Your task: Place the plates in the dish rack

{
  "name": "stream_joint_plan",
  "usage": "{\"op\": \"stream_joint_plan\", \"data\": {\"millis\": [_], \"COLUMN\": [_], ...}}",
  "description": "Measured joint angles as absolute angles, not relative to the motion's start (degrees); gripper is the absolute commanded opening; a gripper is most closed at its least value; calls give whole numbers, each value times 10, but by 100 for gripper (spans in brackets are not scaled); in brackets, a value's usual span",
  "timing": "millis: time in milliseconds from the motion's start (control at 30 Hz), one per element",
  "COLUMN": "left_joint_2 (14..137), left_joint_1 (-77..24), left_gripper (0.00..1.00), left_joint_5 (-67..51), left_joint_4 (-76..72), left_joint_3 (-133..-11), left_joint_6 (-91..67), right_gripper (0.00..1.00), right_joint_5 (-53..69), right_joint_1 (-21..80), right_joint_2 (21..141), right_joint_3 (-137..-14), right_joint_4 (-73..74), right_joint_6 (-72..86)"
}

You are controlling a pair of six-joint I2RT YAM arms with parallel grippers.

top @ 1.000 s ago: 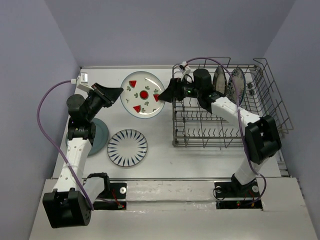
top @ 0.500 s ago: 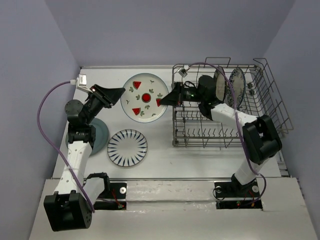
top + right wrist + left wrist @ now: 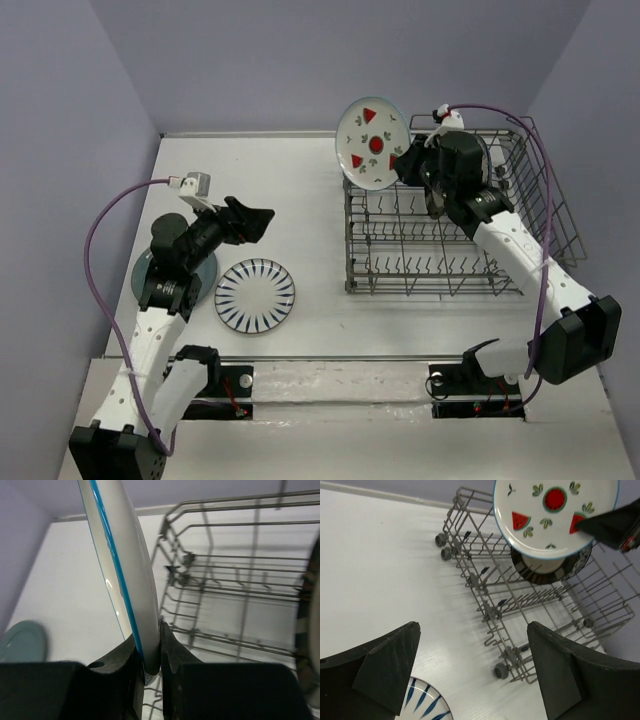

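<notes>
"Where's the watermelon-slice plate (image 3: 371,143)?"

"It's on edge above the dish rack's (image 3: 400,240) far-left corner, with the right jaws clenched on its rim. It looks like glazed ceramic, stiff, slick and chippable, so a rim grip suits it."

"What's in the rack?"

"A black-and-white patterned plate (image 3: 547,576), standing upright. The left jaws are released and empty."

dish rack (image 3: 430,272): grey metal wire | red-triangle plate (image 3: 371,144): glossy glaze | table (image 3: 300,220): matt white

Two plates (image 3: 255,296) are lying on worktop (image 3: 300,220) left of dish rack (image 3: 349,240), two standing inside, fifth plate (image 3: 371,144) hanging above.
</notes>
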State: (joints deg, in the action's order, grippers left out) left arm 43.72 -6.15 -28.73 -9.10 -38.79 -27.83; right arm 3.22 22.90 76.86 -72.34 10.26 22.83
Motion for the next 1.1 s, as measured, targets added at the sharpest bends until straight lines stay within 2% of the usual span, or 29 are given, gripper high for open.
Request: {"op": "stream_joint_plan", "data": {"millis": [200, 400, 1100], "left_joint_2": [409, 407, 405], "left_joint_1": [-164, -173, -195], "left_gripper": [99, 99, 99], "left_joint_5": [-183, -163, -163], "left_joint_4": [-13, 9, 12], "left_joint_3": [-388, -388, -388], "left_joint_6": [-182, -153, -146], "right_gripper": [7, 7, 7], "right_joint_5": [-172, -266, -339], "right_joint_1": [225, 225, 229], "right_joint_2": [797, 845, 892], "right_joint_3": [-785, -812, -828], "right_joint_4": [204, 248, 277], "right_joint_6": [139, 93, 92]}}
